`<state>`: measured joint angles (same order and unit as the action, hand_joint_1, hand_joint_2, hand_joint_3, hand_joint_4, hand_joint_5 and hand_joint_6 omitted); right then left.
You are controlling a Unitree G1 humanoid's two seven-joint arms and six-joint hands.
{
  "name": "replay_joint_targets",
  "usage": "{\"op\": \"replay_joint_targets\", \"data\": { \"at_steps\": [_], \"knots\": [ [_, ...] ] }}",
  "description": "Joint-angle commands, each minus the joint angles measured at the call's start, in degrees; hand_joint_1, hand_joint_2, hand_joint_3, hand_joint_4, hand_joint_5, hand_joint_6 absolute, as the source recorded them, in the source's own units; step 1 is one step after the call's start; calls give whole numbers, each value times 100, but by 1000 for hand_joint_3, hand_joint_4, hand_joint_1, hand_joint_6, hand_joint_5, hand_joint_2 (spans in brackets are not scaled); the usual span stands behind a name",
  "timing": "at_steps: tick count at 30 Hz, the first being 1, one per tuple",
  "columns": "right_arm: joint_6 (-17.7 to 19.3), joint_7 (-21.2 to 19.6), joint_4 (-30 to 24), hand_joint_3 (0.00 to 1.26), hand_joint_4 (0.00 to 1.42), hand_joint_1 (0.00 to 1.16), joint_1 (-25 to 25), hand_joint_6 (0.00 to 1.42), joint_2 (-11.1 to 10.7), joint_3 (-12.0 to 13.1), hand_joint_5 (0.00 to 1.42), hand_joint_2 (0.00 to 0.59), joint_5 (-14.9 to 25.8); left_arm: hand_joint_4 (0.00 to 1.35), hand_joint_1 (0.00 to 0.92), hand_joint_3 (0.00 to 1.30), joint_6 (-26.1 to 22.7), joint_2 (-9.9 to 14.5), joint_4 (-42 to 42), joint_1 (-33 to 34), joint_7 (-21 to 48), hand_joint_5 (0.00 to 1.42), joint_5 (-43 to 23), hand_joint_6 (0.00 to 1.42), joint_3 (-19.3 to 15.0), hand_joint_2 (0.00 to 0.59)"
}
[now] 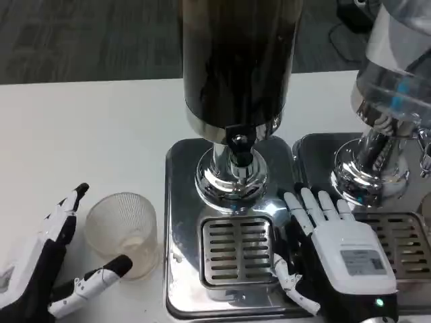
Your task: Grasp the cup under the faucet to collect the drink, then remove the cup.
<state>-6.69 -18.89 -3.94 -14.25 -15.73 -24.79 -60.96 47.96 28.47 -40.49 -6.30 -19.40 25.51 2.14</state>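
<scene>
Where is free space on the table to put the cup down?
The white table is bare behind the cup and left of the dispenser base. Crowded: the drip grate, beside the right hand, and around the left hand.

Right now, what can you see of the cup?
The cup is clear ribbed plastic, upright on the white table, left of the dispenser's drip tray, not under the faucet. It looks empty. The left hand brackets it with fingers spread; one fingertip is by its near side, without gripping.
</scene>
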Motion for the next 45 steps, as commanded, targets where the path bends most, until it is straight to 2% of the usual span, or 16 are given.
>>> {"op": "replay_joint_targets", "data": {
  "at_steps": [1,4,12,16,24,32,35,40,43,45],
  "knots": [
    [-18,-70,87,79,0,256,62,0,16,-43,0,542,8,0,221,0,72,69,-258,257,74,0,126,0,187,37],
    [-14,-71,101,84,0,256,80,0,6,-41,0,541,28,0,272,0,46,65,-369,376,110,0,130,0,283,50],
    [48,9,111,118,0,266,123,0,-46,-59,0,526,81,0,335,0,48,10,-510,512,63,0,125,0,422,66],
    [57,28,88,123,0,267,109,0,-70,-47,0,523,116,0,347,0,128,-83,-538,528,-110,0,124,0,392,75],
    [40,93,2,147,0,269,83,0,-114,-20,0,522,133,0,359,0,313,-221,-598,536,-595,106,238,31,343,85],
    [31,80,-14,164,0,270,66,0,-113,2,0,522,128,0,359,0,457,-257,-806,697,-744,173,373,87,466,88],
    [24,79,4,169,0,270,76,0,-95,1,0,522,133,0,392,0,495,-248,-865,754,-802,220,444,138,500,98],
    [27,97,22,173,0,270,92,0,-79,-32,0,522,142,0,514,0,502,-214,-887,790,-928,279,589,189,602,109],
    [20,93,29,174,0,270,101,0,-69,-45,0,522,146,0,545,0,505,-202,-893,779,-1017,317,611,211,628,115],
    [21,88,34,175,0,270,110,0,-65,-52,0,522,142,49,551,38,509,-196,-866,758,-1153,351,668,235,616,118]
  ]
}}
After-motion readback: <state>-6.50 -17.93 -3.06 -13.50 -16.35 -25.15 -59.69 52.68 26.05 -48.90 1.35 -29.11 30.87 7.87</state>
